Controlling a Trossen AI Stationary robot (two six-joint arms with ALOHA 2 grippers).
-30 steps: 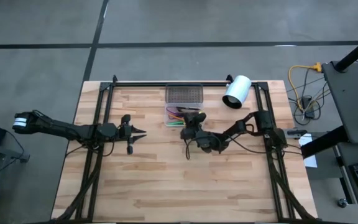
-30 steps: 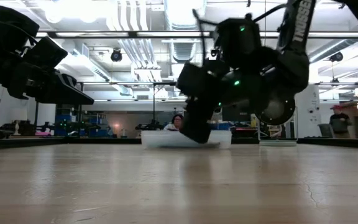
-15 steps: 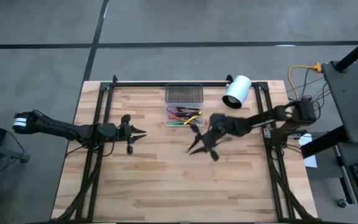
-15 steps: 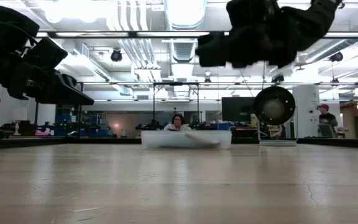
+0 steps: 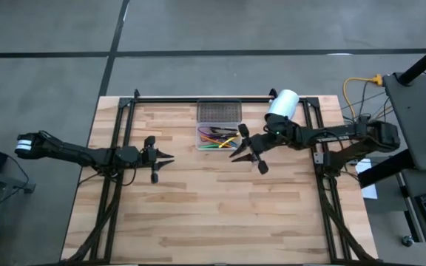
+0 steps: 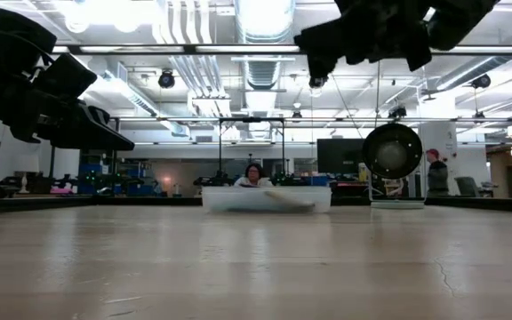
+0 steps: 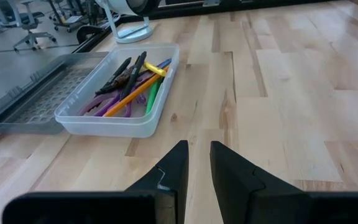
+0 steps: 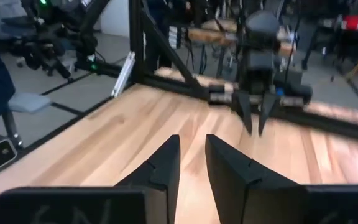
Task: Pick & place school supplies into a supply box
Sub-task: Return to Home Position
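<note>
Right gripper (image 8: pixel 192 140): jaws narrowly apart, nothing gripped; held above the table (image 5: pixel 198 214), just beside supply box (image 5: pixel 198 139) edge. Left gripper (image 7: pixel 199 146): likewise, farther off. School supplies (image 7: pixel 132 87) are contained inside the box.

- left arm (image 5: pixel 87 155): slim, dark, jointed, with a white band (image 5: pixel 25 145) near its base
- right arm (image 5: pixel 324 137): same dark, jointed build
- left claw (image 7: pixel 197 152) and right claw (image 8: pixel 192 155): two black wedge-shaped fingers (image 7: pixel 232 171) each

From above, you can tell school supplies (image 5: pixel 217 138) apart by colour. Low view: supply box (image 6: pixel 267 198) wall blurs contents; right arm (image 6: pixel 389 27) cut off at top edge.
</note>
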